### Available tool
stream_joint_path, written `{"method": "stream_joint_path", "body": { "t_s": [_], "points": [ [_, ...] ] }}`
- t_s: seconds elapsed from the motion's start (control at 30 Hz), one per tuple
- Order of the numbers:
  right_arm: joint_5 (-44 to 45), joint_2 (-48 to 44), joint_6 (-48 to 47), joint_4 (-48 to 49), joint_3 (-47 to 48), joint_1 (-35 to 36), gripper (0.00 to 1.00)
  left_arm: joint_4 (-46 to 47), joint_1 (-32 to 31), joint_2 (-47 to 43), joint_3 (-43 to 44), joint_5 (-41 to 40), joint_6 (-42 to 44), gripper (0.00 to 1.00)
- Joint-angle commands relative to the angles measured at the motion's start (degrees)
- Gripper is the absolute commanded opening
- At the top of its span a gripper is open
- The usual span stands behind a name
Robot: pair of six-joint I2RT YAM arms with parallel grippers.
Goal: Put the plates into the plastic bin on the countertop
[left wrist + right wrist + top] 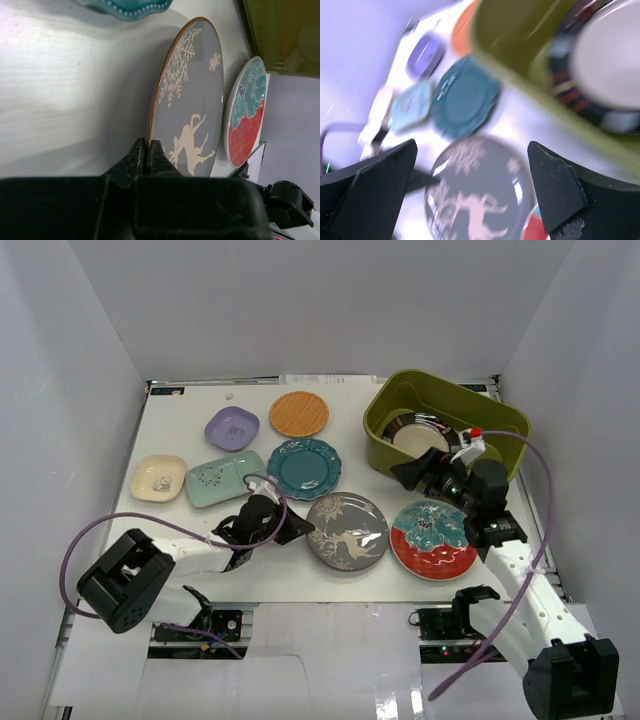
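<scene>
My left gripper is shut on the left rim of the grey deer plate; the left wrist view shows both jaws pinching its brown edge. The plate lies low on the white countertop. My right gripper is open and empty, hovering by the near wall of the olive-green bin, just beyond the red-and-teal plate. A dark-rimmed cream plate lies in the bin. The red-and-teal plate sits right of the grey one.
Other plates lie on the countertop: teal scalloped, mint rectangular, cream square, lavender, orange. White walls enclose the surface. The left arm's purple cable loops over the mint plate's near corner.
</scene>
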Motion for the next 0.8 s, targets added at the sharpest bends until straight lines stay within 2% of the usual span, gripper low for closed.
{"method": "stream_joint_path", "body": {
  "t_s": [0.0,0.13,0.27,0.37,0.47,0.63,0.7,0.73,0.77],
  "points": [
    [-4.62,-2.14,-0.15,0.81,-5.23,7.00,0.97,-7.94,-0.09,-6.23,-3.54,-3.13,1.56,0.00],
    [-5.16,-2.32,-2.44,-0.16,-9.62,14.04,0.98,-12.07,0.00,-22.54,-6.18,-2.34,0.07,0.00],
    [-9.01,0.65,-2.18,3.18,-13.15,16.24,0.96,-18.48,0.35,-34.62,-6.97,-1.72,-2.47,0.00],
    [-7.02,3.55,-3.67,2.57,-12.89,20.02,0.94,-19.29,0.61,-42.25,-8.38,0.29,-4.67,0.00],
    [-6.22,6.11,-4.20,2.91,-12.27,22.40,0.94,-19.64,0.79,-47.29,-8.65,2.05,-5.91,0.00],
    [-5.95,6.20,-2.36,6.17,-12.27,23.46,0.98,-20.34,0.88,-48.97,-6.37,4.87,-4.94,0.00],
    [-6.47,6.12,-1.31,7.04,-11.92,23.46,0.76,-20.60,0.88,-49.58,-6.01,5.40,-4.59,0.00],
    [-6.91,5.59,-0.69,7.66,-11.83,23.46,0.52,-20.78,0.88,-49.76,-5.57,5.31,-4.33,0.00],
    [-7.09,5.33,1.05,8.36,-11.74,23.54,0.35,-21.30,0.88,-49.93,-5.22,5.14,-4.07,0.00]
  ]
}}
